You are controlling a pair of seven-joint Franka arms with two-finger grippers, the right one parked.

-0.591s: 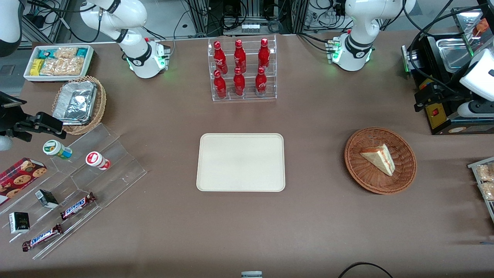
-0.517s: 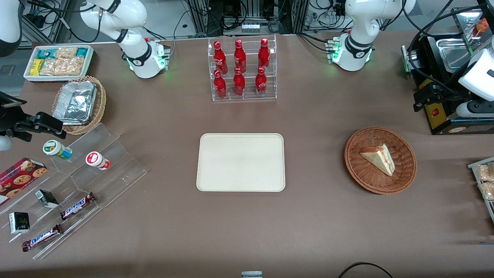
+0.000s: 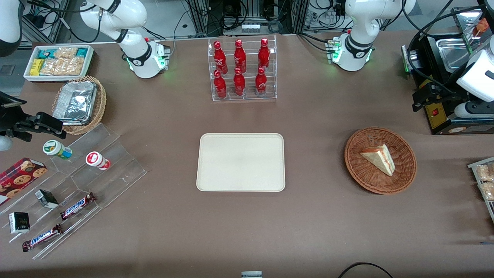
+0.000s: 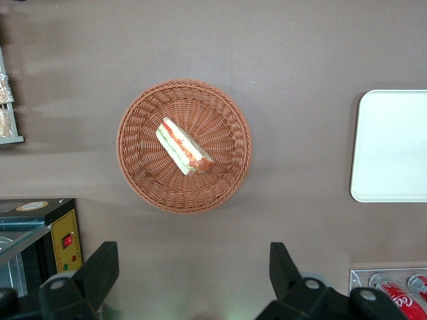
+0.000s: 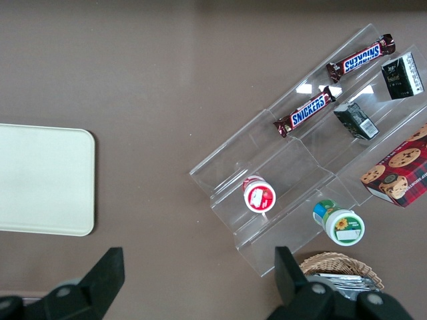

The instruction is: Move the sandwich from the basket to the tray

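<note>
The sandwich (image 3: 379,158) (image 4: 183,147), a pale wedge with red and green layers at its cut edge, lies in the round reddish-brown basket (image 3: 357,170) (image 4: 137,170). The cream tray (image 3: 241,162) (image 4: 393,143) lies bare in the middle of the table, beside the basket toward the parked arm's end. My gripper (image 3: 422,98) (image 4: 191,267) hangs high above the table, farther from the front camera than the basket and close to a black appliance. It is open, with only bare table between its fingers (image 4: 100,267).
A black appliance (image 3: 444,77) stands at the working arm's end, near the gripper. A clear rack of red bottles (image 3: 241,69) stands farther from the front camera than the tray. Snack packets (image 3: 484,181) lie at the table's edge beside the basket. An acrylic snack stand (image 3: 77,185) fills the parked arm's end.
The working arm's wrist and gripper have shifted slightly. The sandwich, basket and tray have not moved.
</note>
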